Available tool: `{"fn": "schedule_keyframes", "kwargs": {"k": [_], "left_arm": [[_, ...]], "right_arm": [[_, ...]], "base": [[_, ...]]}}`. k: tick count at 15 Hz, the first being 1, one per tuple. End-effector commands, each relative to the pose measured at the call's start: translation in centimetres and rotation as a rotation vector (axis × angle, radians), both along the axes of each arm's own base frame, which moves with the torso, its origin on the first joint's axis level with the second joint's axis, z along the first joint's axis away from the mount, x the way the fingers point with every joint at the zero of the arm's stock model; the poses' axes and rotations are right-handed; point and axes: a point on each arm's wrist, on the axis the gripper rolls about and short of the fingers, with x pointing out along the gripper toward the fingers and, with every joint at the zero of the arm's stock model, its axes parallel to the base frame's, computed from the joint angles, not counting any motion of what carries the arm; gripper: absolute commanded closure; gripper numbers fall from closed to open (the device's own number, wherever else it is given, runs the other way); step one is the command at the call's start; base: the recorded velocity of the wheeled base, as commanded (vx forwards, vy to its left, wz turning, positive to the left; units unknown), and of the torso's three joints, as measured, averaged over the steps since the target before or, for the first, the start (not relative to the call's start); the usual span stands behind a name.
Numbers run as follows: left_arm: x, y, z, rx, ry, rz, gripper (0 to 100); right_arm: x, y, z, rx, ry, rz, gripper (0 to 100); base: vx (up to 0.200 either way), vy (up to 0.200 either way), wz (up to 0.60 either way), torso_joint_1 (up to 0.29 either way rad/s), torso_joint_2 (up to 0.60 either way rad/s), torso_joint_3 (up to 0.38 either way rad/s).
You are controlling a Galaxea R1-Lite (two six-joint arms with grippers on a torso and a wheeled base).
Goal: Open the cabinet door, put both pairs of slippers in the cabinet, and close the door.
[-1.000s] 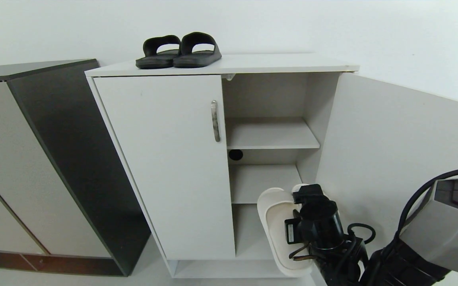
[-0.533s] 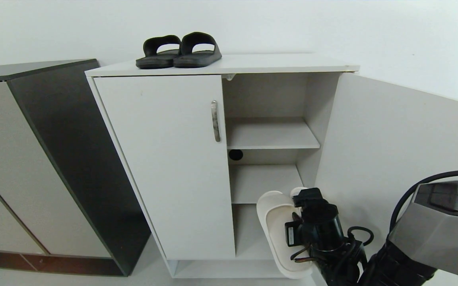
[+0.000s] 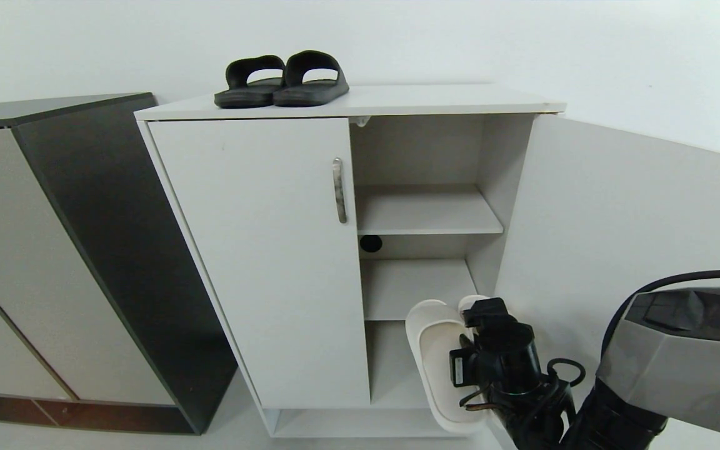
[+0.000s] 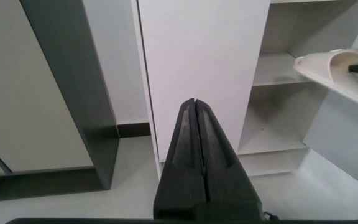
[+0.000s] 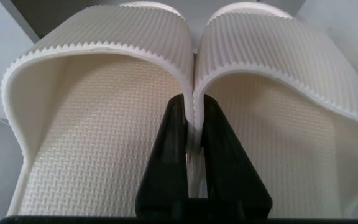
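The white cabinet has its right door swung open and its left door shut. A pair of black slippers sits on its top at the left. My right gripper is shut on the pair of white slippers, pinching the two inner straps together. It holds them in front of the open compartment, at the level of the lowest shelf. My left gripper is shut and empty, low in front of the closed left door; the white slippers show beyond it.
A dark grey cabinet with a light door stands close on the left. Two upper shelves are bare, with a round black hole in the back panel. The open door limits room on the right. Light floor lies below.
My right gripper with the white slippers has sunk slightly and shifted a little right. The right door has swung a bit further open. The black slippers have not moved.
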Motion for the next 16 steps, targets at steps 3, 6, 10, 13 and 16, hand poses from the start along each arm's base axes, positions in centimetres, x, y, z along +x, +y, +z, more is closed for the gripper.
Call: {"fn": "schedule_keyframes", "kwargs": {"k": [3,6,10,13,16], "left_arm": [[0.0,0.0,0.0,0.000,0.000,0.000,100],[0.0,0.0,0.0,0.000,0.000,0.000,100],[0.0,0.0,0.0,0.000,0.000,0.000,100],[0.0,0.0,0.0,0.001,0.000,0.000,100],[0.0,0.0,0.0,0.004,-0.001,-0.001,100]], "right_arm": [[0.2,-0.3,-1.1,-0.017,0.020,-0.002,100],[0.3,-0.2,-1.0,-0.009,0.010,-0.001,100],[0.2,-0.2,-1.0,-0.007,0.009,0.002,100],[-0.6,1.5,0.6,0.039,-0.038,0.055,100],[-1.3,4.7,2.1,0.055,-0.058,0.117,100]], "base": [[0.000,0.000,0.00,0.000,0.00,0.000],[0.000,0.000,0.00,0.000,0.00,0.000],[0.000,0.000,0.00,0.000,0.00,0.000],[0.000,0.000,0.00,0.000,0.00,0.000],[0.000,0.000,0.00,0.000,0.00,0.000]]}}
